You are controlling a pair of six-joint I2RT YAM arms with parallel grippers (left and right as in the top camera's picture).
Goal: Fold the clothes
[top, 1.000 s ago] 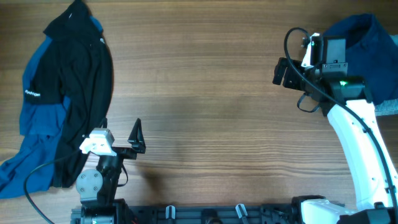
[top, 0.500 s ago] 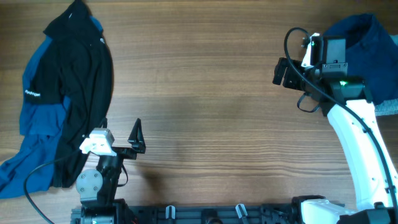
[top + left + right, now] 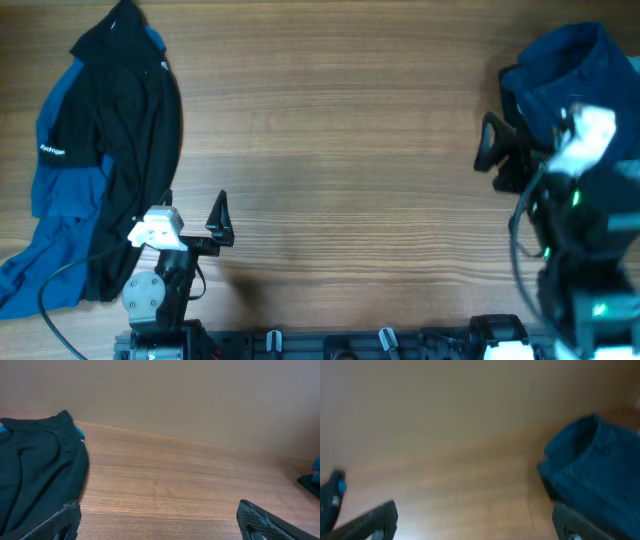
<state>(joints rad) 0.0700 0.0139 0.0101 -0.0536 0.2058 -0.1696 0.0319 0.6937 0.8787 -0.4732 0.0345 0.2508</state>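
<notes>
My left gripper (image 3: 160,522) and right gripper (image 3: 475,522) both gape fully, holding nothing. The navy shorts (image 3: 575,70) lie bunched at the table's (image 3: 330,130) right end, the black-and-blue jacket (image 3: 120,130) at its left end.

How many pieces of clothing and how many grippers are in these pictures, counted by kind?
Black and blue jacket: 1
Dark blue garment: 1
Grippers, both open: 2, the left gripper and the right gripper
Total: 4
</notes>
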